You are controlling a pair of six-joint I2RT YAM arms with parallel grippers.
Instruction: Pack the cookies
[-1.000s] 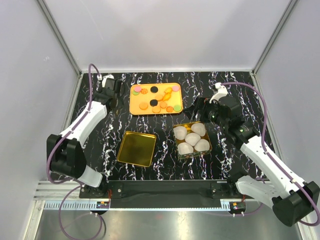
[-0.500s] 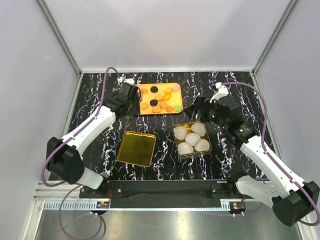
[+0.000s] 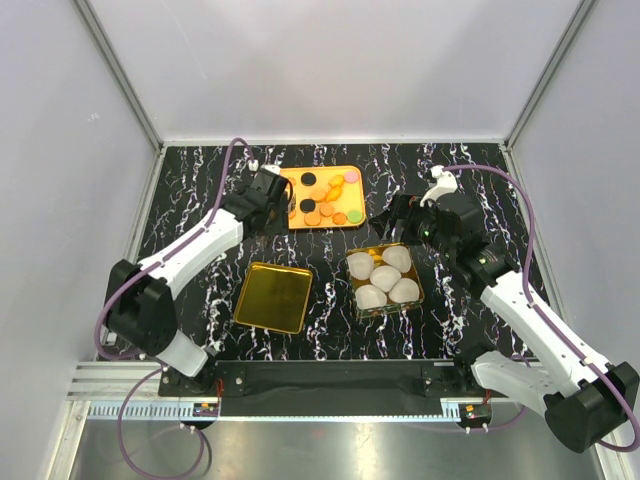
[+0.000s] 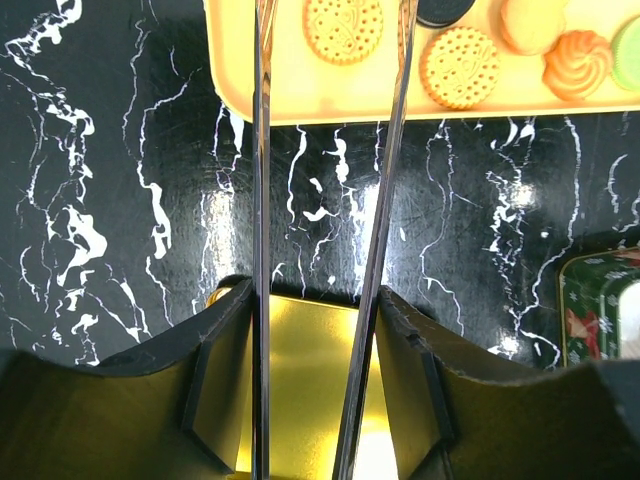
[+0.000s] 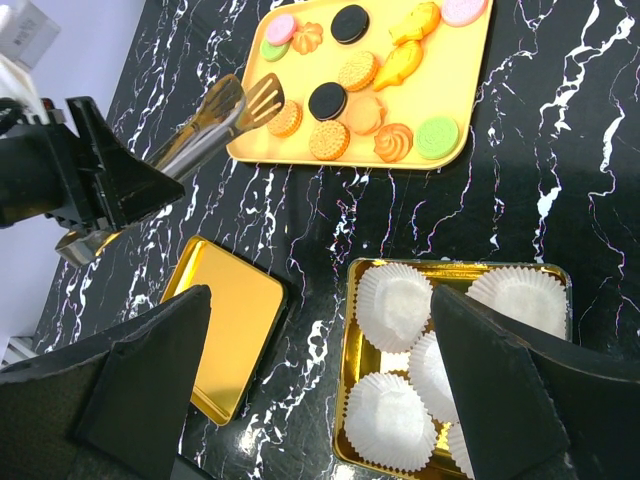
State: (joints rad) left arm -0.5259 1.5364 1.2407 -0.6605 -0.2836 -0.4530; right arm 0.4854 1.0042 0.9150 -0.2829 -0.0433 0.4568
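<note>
Left claw (image 3: 270, 198), pinching metal tongs (image 5: 200, 128), has edged further over the orange tray (image 5: 465, 75) of round cookies (image 5: 357, 70). Right claw (image 5: 320, 300) is spread. The gold tin (image 5: 450, 266) holds white paper cups (image 5: 395, 300).

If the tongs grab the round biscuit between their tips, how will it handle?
Probably stiff and light: the biscuit looks thin and flat. It may slip on the smooth tray, and the narrow metal tongs could crack it if squeezed hard.
</note>
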